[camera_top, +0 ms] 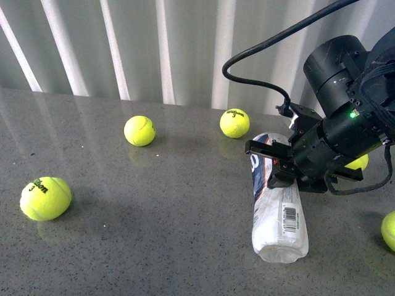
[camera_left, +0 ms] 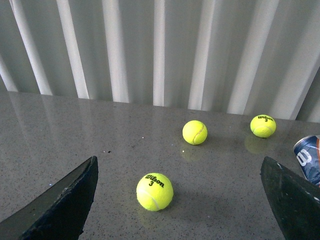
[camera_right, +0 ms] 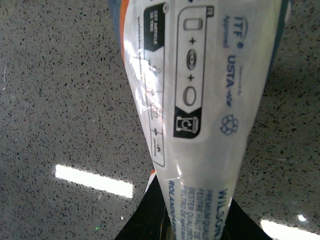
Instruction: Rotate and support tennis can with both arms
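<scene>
The tennis can point(camera_top: 279, 209) lies on its side on the grey table at the right, barcode end toward me, blue-white label end toward the wall. My right gripper point(camera_top: 274, 163) comes in from the right and is shut on the can around its far half. In the right wrist view the can's white label point(camera_right: 200, 100) runs down the middle of the frame, with a black finger point(camera_right: 145, 220) on either side of it. My left gripper point(camera_left: 180, 200) is open; its black fingers point(camera_left: 60, 205) frame a Wilson tennis ball point(camera_left: 154, 191). The can's blue end point(camera_left: 309, 160) shows at that view's edge.
Yellow-green tennis balls lie about: one at front left point(camera_top: 45, 198), one mid-left point(camera_top: 140, 131), one behind the can point(camera_top: 234, 123), one behind the right arm point(camera_top: 359, 163), one at the right edge point(camera_top: 389, 229). A ribbed white wall point(camera_top: 154, 43) backs the table.
</scene>
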